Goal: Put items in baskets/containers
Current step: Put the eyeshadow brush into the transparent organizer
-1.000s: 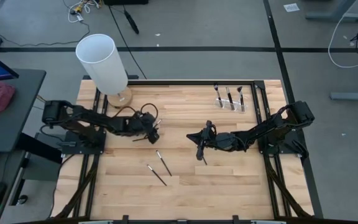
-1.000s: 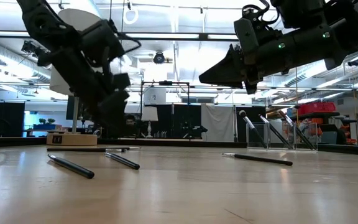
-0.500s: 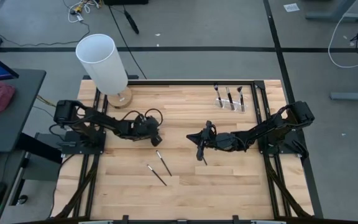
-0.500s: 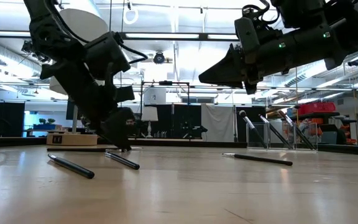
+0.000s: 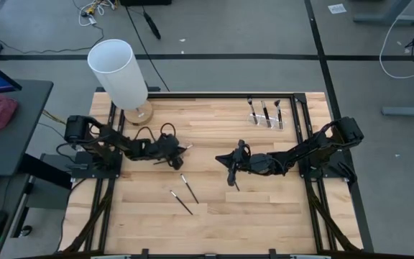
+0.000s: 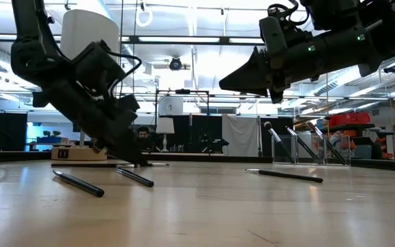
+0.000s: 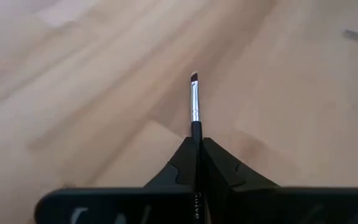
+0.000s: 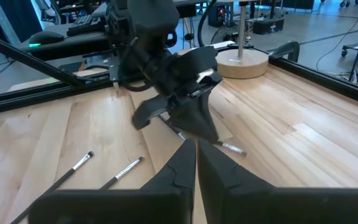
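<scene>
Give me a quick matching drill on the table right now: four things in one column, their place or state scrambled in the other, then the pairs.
Things:
1. left pincer
2. right pincer
3. clear holder
4. white cylinder

States:
A. stands on a round wooden base at the table's far left corner
B. shut, empty, raised above the table's middle
C. shut on a brush, low at the tabletop
D. has three brushes standing in it, at the far right

Pairs: 1-C, 2-B, 3-D, 4-A

Pale wooden desk (image 5: 264, 208). Two loose brushes (image 5: 184, 196) near centre, third brush (image 5: 235, 181) at three o'clock; clear holder (image 5: 266, 119) at one o'clock; lamp base (image 5: 139, 113) at eleven o'clock.
</scene>
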